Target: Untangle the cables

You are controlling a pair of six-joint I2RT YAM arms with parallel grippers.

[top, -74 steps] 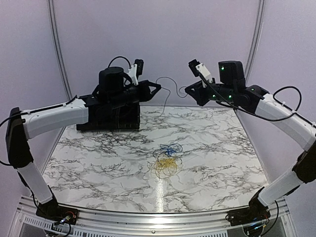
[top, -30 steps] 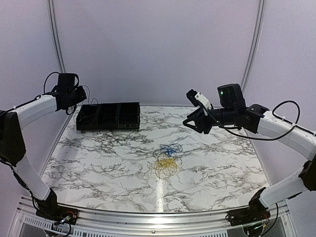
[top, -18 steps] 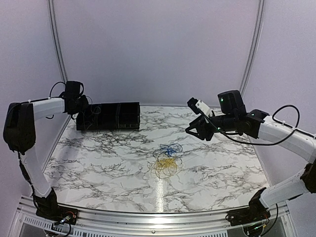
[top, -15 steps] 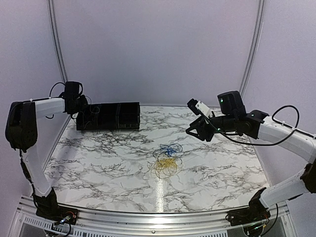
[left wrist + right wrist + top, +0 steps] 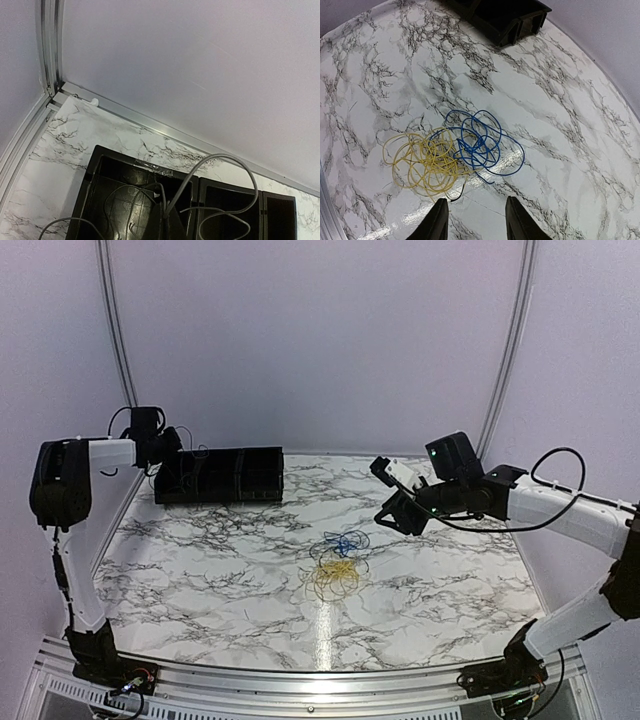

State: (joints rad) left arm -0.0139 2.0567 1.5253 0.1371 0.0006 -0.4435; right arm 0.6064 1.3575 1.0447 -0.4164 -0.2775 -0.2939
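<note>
- The right gripper (image 5: 476, 212), jaws wide and empty, hangs above 2 tangled loops (yellow cable (image 5: 422, 161), blue cable (image 5: 481, 136)) on the table (image 5: 200, 560).
- The left gripper (image 5: 168, 443) is over the black tray (image 5: 280, 220), where a pale cable (image 5: 227, 159) loops; its jaws are shut.

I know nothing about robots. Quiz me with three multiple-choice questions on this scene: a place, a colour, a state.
1. Where on the table is the black tray? A back left; B centre; C front right.
2. Which colour of cable overlaps the yellow cable? A red; B blue; C green.
3. The right arm's jaws are: A open and empty; B shut on the yellow cable; C shut on the tray.

Key:
1. A: the tray sits by the far left edge.
2. B: the blue cable crosses the yellow loops.
3. A: the jaws stand apart, with nothing between them.
</note>
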